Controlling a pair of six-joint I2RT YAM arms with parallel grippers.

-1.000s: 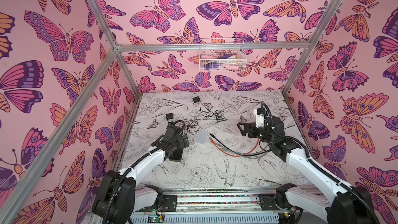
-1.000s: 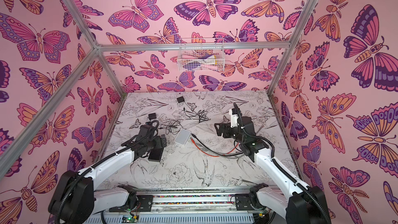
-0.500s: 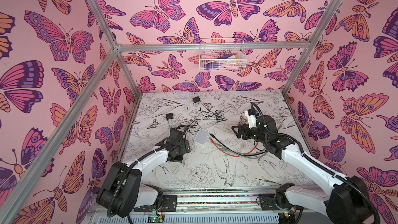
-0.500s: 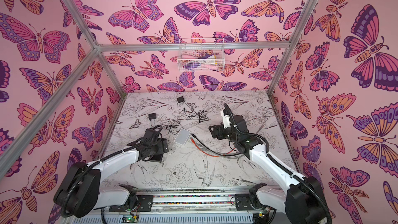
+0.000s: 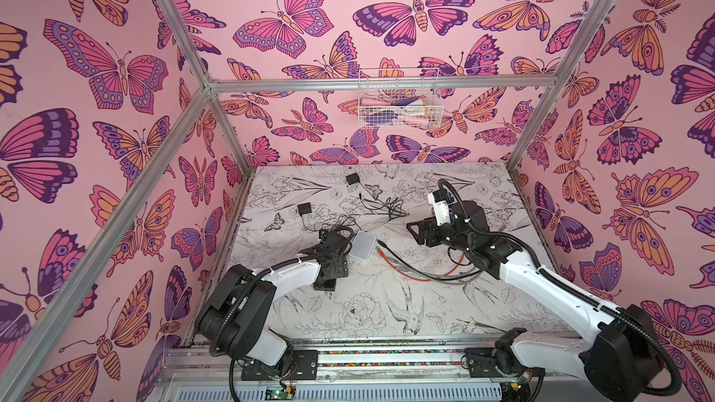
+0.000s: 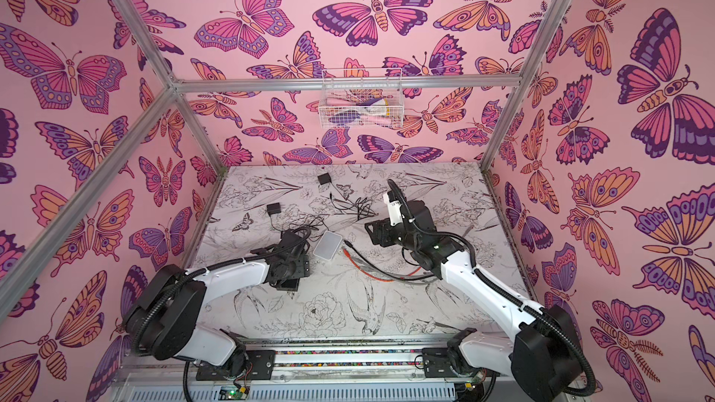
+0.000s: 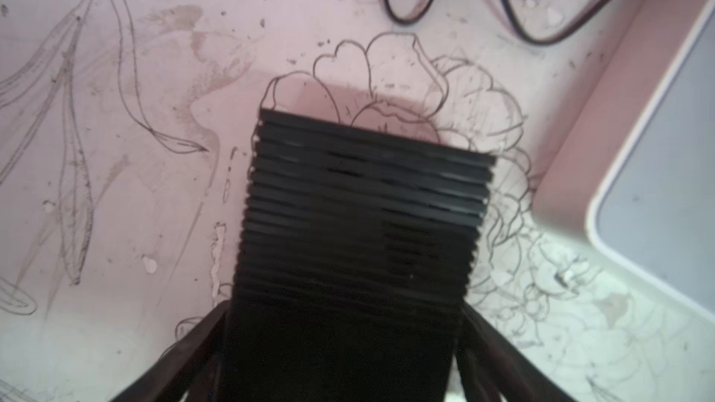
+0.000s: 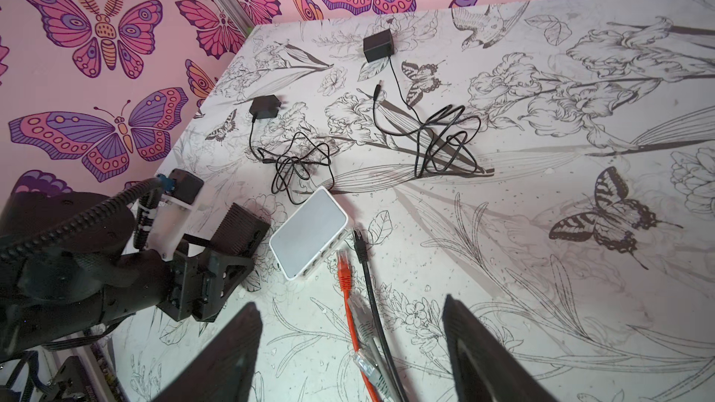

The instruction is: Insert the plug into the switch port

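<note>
Nothing inserted yet: in the centre of my right wrist view, the orange plug (image 8: pixel 344 268) lies loose beside the white switch (image 8: pixel 309 232). My right gripper (image 8: pixel 350 301) gapes empty; my left gripper (image 8: pixel 242 243) is closed on a black ribbed box.

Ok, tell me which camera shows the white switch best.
The right wrist view: the whole switch is sharp and unblocked, port side facing the orange plug. In both top views the switch is small. The left wrist view catches only one blurred corner.
</note>
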